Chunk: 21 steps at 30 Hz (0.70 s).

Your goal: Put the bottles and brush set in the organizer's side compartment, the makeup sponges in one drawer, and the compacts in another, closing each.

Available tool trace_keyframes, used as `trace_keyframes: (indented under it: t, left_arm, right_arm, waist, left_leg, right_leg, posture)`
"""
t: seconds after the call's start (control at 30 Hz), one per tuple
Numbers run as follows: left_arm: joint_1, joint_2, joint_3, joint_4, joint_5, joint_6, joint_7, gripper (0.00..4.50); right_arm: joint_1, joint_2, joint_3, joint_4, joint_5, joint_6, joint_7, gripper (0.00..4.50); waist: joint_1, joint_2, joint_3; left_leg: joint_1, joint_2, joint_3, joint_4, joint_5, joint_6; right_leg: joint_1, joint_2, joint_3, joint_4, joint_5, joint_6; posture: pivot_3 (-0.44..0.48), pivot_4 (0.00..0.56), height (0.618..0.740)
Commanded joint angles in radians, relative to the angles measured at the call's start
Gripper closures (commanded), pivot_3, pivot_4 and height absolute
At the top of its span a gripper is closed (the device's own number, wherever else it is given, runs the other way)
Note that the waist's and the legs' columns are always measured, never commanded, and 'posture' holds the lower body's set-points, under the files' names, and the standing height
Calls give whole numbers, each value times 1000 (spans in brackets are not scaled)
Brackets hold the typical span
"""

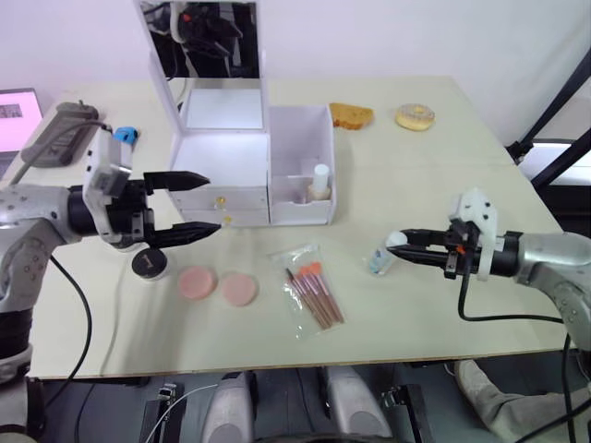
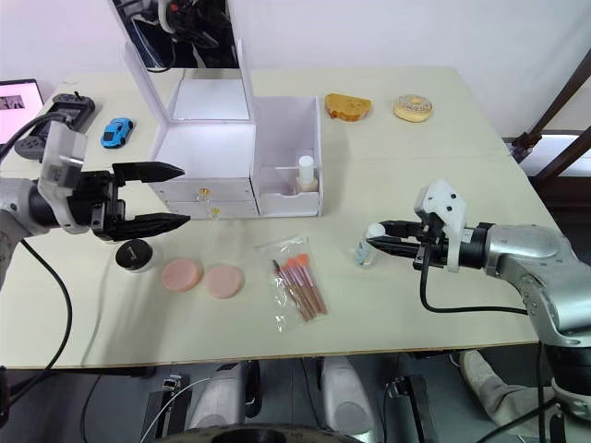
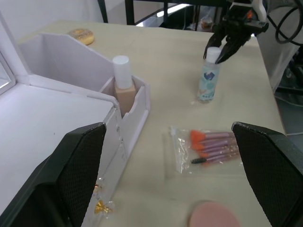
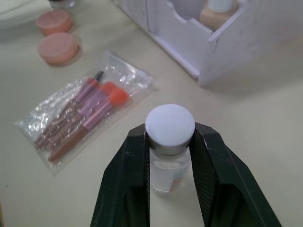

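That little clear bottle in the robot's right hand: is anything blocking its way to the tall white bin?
Nothing visible does. The clear bottle, gripped by the right hand, faces bare table up to the side compartment. The beige bottle already stands inside; the brush set lies off to one side.

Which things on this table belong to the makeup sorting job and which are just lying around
Job: organizer, beige bottle in its side compartment, clear bottle, brush set, pink sponges, black compact.
Lying about: toy car, pastry, donut, controller.
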Motion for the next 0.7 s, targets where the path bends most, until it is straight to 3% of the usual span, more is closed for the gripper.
trace_keyframes:
  t: [0.03,0.37,0.7]
  left_arm:
    - [16,17,54,-15,1,-21,9,0]
    - [194,21,190,-41,9,-41,47,0]
    - [413,-51,368,-176,-19,-49,147,0]
  right_arm:
    - [-107,13,-20,-52,92,42,5,3821]
    - [-525,140,113,17,140,199,-84,3821]
    - [-867,299,369,410,-109,74,34,3821]
  waist:
    - [-2,0,0]
    - [-1,0,0]
    - [1,0,0]
  left_leg:
    - [0,0,0,0,0,0]
    - [0,0,0,0,0,0]
    - [-3,1,1,0,0,0]
  right_leg:
    - [0,0,0,0,0,0]
    - [-1,-1,0,1,0,0]
    - [-3,-1,-1,1,0,-1]
  posture:
    - [0,150,738]
    - [0,150,738]
    - [0,150,738]
